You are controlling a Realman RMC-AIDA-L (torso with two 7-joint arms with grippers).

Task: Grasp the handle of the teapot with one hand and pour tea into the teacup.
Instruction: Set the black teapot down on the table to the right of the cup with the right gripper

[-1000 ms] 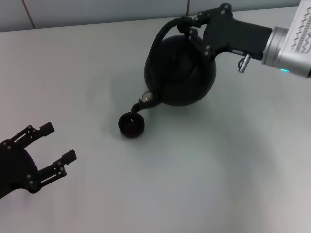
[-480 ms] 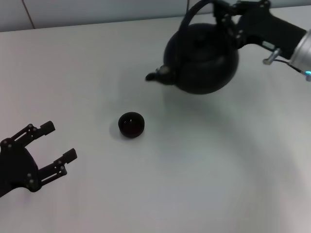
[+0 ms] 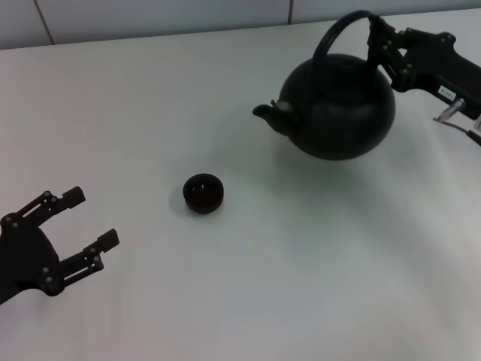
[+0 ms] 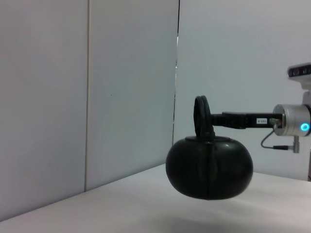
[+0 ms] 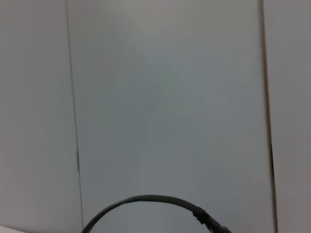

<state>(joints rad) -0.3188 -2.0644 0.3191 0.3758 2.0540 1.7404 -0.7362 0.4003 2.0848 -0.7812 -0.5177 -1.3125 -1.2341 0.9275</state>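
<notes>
Your right gripper [image 3: 381,47] pinched the handle [image 3: 336,34], and the teapot [image 3: 338,105] hung level below it. The teacup [image 3: 204,192] sat well apart, beyond the spout; your left gripper [image 3: 84,226] rested spread.

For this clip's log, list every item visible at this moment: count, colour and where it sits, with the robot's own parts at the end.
Round squat matte-black teapot: one, black, held at the table's far right, upright, spout pointing toward the robot's left; it hangs clear above the surface.
Arched black handle: one, black, looping over the teapot's top, gripped at its right end.
Tiny round dark teacup: one, brown-black, standing alone mid-table, apart from the teapot.
Table: one, white, under everything.
Wall: pale grey panels, behind the table.
Left gripper: one, black, open, parked at the near left.
Right gripper: one, black, shut on the handle, far right.
</notes>
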